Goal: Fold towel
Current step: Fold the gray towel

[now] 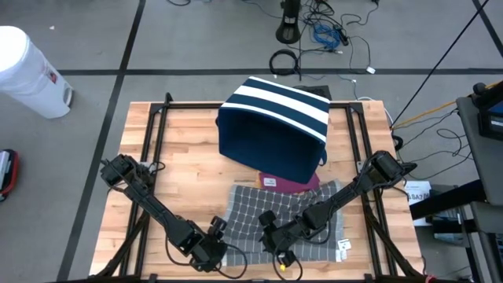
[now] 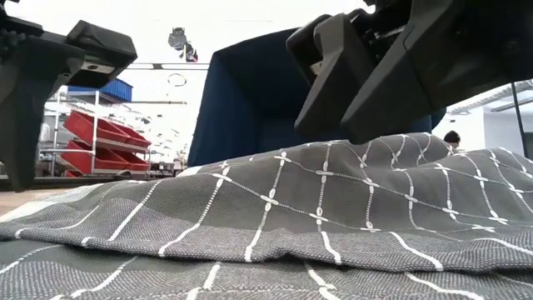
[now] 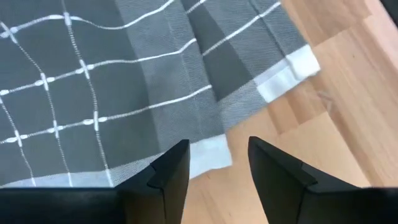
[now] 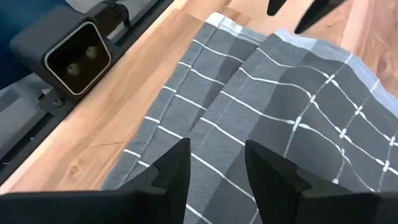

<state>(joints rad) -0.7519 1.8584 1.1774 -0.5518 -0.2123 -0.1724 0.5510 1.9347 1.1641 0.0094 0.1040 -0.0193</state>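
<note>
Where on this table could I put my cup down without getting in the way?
Bare wood lies between the blue striped bin and the table's left frame rail. The near middle is crowded: the grey checked towel, with the left pincer and right pincer open over it.

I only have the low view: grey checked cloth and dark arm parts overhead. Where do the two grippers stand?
Observer: Both at the towel's near edge: left gripper by its left corner, right gripper over the cloth.
Operator: Holding anything?
Observer: No. The wrist views show both open, nothing between the jaws.
Operator: The blue shape behind?
Observer: A navy bin with white stripes, a maroon cloth at its foot.
</note>
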